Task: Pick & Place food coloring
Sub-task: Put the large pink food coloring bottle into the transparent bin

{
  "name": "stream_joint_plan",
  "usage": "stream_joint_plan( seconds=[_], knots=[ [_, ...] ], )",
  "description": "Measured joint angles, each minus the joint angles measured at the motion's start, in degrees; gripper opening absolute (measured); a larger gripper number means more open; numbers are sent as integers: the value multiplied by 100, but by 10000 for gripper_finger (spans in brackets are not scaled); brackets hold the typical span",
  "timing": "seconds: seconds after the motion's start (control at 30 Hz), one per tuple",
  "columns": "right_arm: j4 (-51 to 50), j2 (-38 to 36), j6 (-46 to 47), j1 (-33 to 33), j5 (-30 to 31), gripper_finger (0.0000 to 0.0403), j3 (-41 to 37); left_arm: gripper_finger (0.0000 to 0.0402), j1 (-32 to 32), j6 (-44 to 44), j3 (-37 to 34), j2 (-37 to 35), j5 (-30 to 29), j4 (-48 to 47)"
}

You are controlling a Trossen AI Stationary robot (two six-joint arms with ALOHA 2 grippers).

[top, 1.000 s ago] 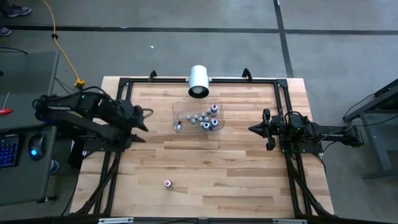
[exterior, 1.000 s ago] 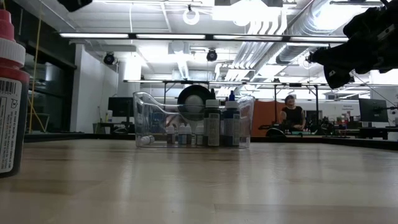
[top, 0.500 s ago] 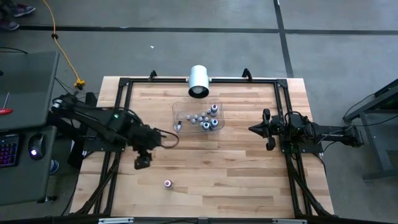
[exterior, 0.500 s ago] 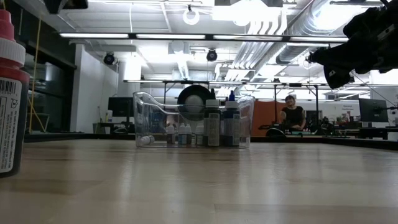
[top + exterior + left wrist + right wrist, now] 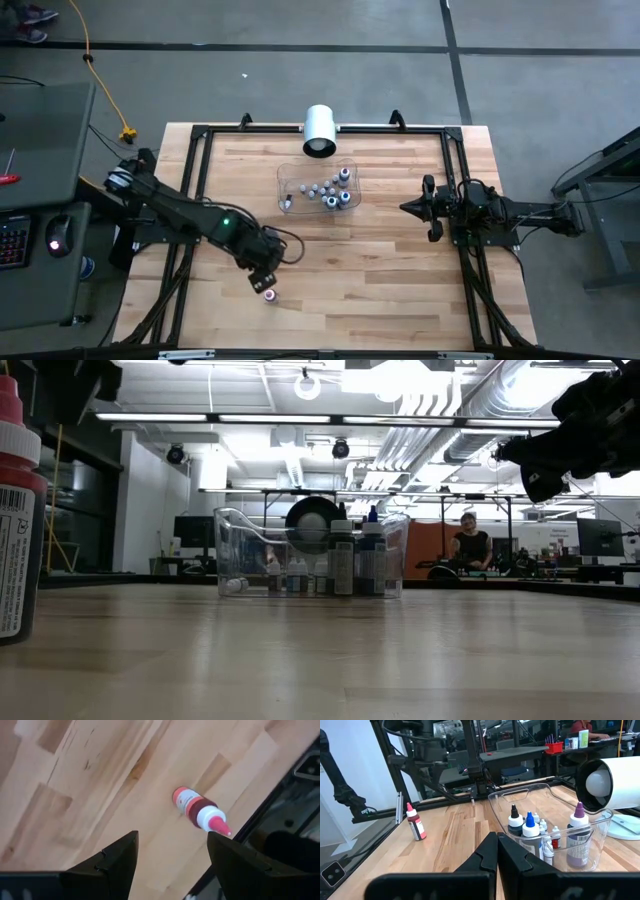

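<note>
- One red food coloring bottle (image 5: 269,295) stands alone on the wooden surface (image 5: 380,290), near the front edge and well apart from the others; the left wrist view shows its red body, white collar and pink tip (image 5: 200,812), and the low view shows it upright at the picture's left edge (image 5: 20,510).
- The rest of the food coloring bottles (image 5: 328,190) are gathered inside the clear plastic tray (image 5: 290,172) toward the back middle of the surface, small white-capped ones with a few taller blue and purple-topped ones (image 5: 529,827).
- Just behind the tray stands a large white lamp.
- The left gripper (image 5: 266,281) hangs just above and beside the lone red bottle, jaws spread wide and empty, the bottle lying ahead between the fingers (image 5: 117,855) in its wrist view.
- The right gripper (image 5: 408,208) waits at the right side of the surface, jaws closed on nothing, pointing toward the tray.
- Judged from this, nearly all the bottles are already in the tray; what looks left is to lower over the red bottle, close on it, and carry it to the tray.
</note>
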Motion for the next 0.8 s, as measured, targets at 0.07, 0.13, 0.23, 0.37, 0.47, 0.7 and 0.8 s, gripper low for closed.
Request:
stream_joint_plan(
  seconds=[0.07,0.13,0.23,0.37,0.47,0.7,0.8],
  knots=[
    [-1,0,0,0,0,0,0,234,-57,-379,35,57,-49,-22],
    [0,-2,0,-1,2,0,0,234,-154,-690,94,115,-186,-64],
    [0,0,0,-1,0,0,0,234,-342,-1066,236,169,-337,-46],
    [0,-1,0,-1,0,0,-1,234,-665,-1651,445,215,-690,-74],
    [0,0,0,1,0,0,-2,234,-930,-2089,591,310,-916,-198],
    [0,-2,0,-1,0,0,-2,234,-1364,-2557,861,707,-987,-112],
    [1,-1,0,-1,0,0,-2,234,-1389,-2360,965,851,-1114,-117]
  ],
)
